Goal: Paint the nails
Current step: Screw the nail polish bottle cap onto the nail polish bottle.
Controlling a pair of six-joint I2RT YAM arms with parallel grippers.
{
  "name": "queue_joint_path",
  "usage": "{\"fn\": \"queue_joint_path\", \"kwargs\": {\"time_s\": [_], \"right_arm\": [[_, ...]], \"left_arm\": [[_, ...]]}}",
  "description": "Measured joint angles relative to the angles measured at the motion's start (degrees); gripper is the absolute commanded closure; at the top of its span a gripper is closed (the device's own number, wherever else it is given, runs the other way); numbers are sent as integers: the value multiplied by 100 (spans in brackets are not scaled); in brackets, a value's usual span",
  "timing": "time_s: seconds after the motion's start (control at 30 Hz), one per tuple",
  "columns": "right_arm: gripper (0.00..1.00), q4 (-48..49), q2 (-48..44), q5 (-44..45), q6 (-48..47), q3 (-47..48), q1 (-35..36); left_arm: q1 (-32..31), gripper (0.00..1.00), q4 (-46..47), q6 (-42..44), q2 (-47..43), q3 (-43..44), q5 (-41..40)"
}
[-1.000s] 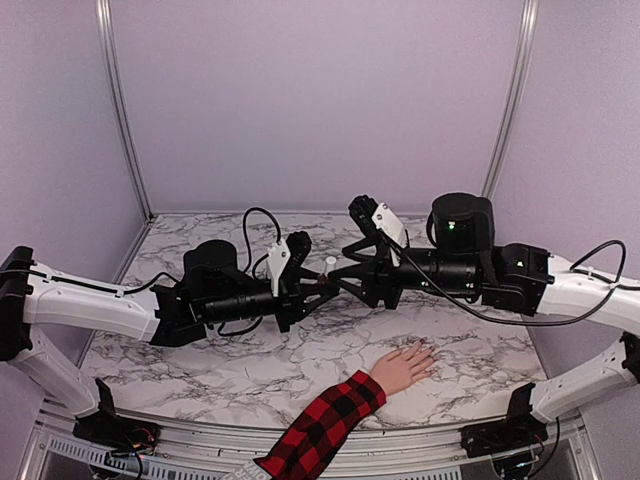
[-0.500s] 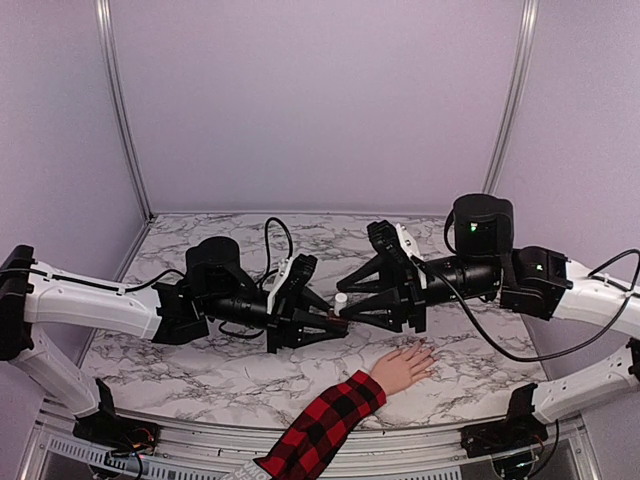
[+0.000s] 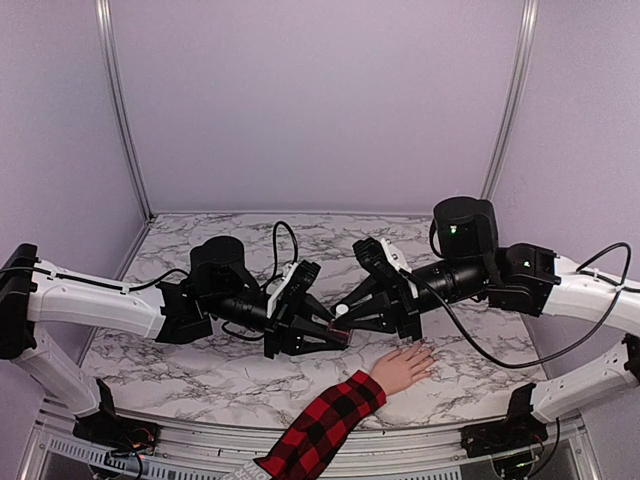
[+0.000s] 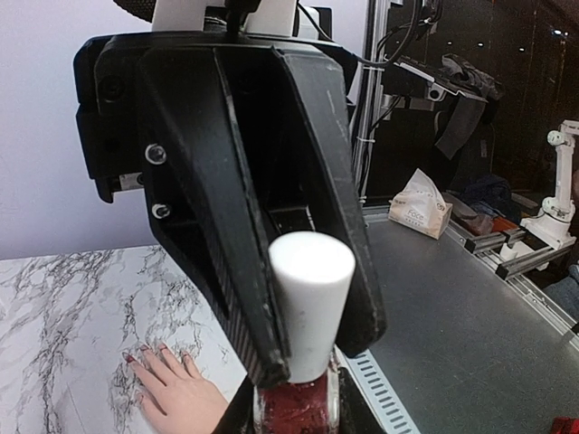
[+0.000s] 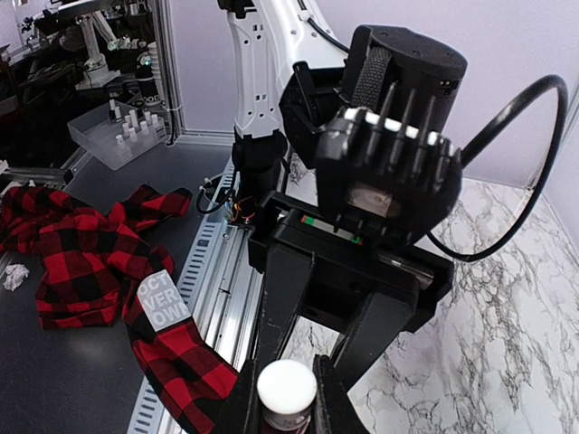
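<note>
Counted: two arms, two claws, one polish bottle (image 4: 294, 409) with one white cap (image 4: 312, 303), one pale hand (image 3: 403, 367) in one red-and-black plaid sleeve (image 3: 322, 425).

Above the marble surface (image 3: 200, 370), mid-air between the arms: the bottle, dark red, upright. Clenched on its body from the left: the left claw (image 3: 335, 337). Clenched on the white cap from the opposite side: the right claw (image 3: 343, 312), fingers flanking the cap.

Flat on the surface, palm down, near the front edge, below and just right of the bottle: the hand, fingers spread and pointing away from the sleeve.

At the fingertips: the nails (image 4: 130, 360), tiny, dark reddish in the left wrist view; in the top view too small to make out.
</note>
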Motion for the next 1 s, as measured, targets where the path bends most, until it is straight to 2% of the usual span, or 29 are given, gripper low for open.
{"fn": "queue_joint_path", "kwargs": {"time_s": [0.2, 0.4, 0.63, 0.93, 1.0], "right_arm": [[100, -13, 9, 70, -11, 0, -2], [100, 17, 9, 470, 79, 0, -59], [100, 256, 85, 1419, 409, 0, -70], [100, 669, 616, 2830, 1016, 85, -68], [97, 728, 737, 3045, 1117, 155, -68]], "left_arm": [[0, 100, -17, 9, 0, 0, -118], [15, 100, -63, 68, -26, -11, -682], [44, 100, -133, 96, -120, -46, -1731], [98, 100, -420, 81, -103, -57, -3289], [98, 100, -420, 66, -92, -57, -3591]]}}
